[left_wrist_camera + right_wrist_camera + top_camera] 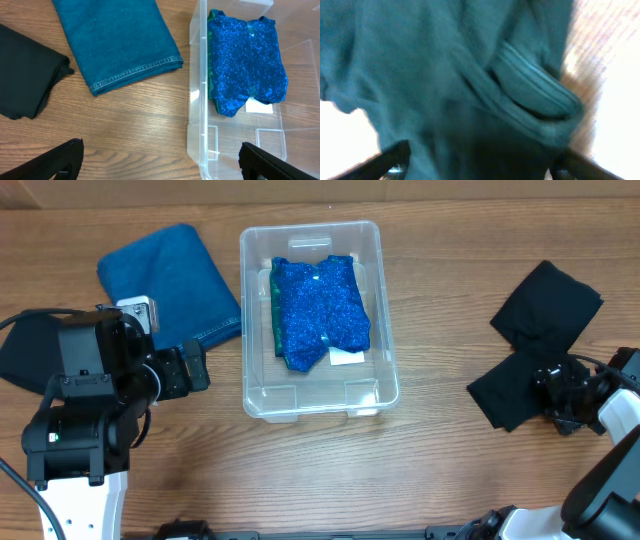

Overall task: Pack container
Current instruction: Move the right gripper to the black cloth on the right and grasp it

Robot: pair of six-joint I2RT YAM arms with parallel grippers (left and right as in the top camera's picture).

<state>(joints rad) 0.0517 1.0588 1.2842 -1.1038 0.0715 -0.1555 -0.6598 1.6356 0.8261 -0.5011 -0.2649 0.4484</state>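
Note:
The clear plastic container (258, 395) stands at the table's middle. A blue glittery cloth (320, 308) lies inside it, over a white label (347, 357). My left gripper (197, 366) is open and empty, just left of the container's near corner. In the left wrist view its fingers (161, 159) straddle the container's rim (196, 100), with the glittery cloth (247, 60) ahead. My right gripper (556, 394) is low on a black cloth (548, 310) at the right. In the right wrist view its fingers (480, 162) are spread wide with blurred cloth (445, 75) filling the space between them.
A folded teal towel (170, 285) lies left of the container and also shows in the left wrist view (115, 40). Another black cloth (25, 352) lies at the far left edge and shows in the left wrist view (25, 75).

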